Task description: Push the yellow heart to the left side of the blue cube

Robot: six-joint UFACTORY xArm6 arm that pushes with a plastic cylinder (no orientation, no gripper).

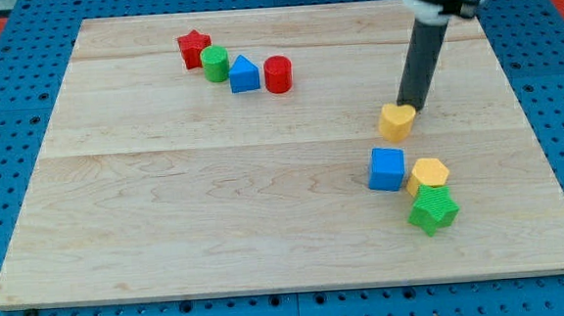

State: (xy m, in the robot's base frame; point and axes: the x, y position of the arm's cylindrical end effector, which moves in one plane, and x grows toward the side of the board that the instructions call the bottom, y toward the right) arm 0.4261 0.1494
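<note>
The yellow heart (pixel 396 121) lies on the wooden board at the view's right of centre. The blue cube (pixel 387 168) sits just below it, a small gap apart. My tip (pixel 412 105) touches the heart's upper right edge; the dark rod rises from there toward the view's top right. The heart is above the cube and slightly to its right, not at its left side.
A yellow hexagon (pixel 427 176) touches the blue cube's right side, with a green star (pixel 432 210) just below it. At the view's upper left a red star (pixel 194 49), green cylinder (pixel 215 63), blue triangle (pixel 245 74) and red cylinder (pixel 278 75) form a row.
</note>
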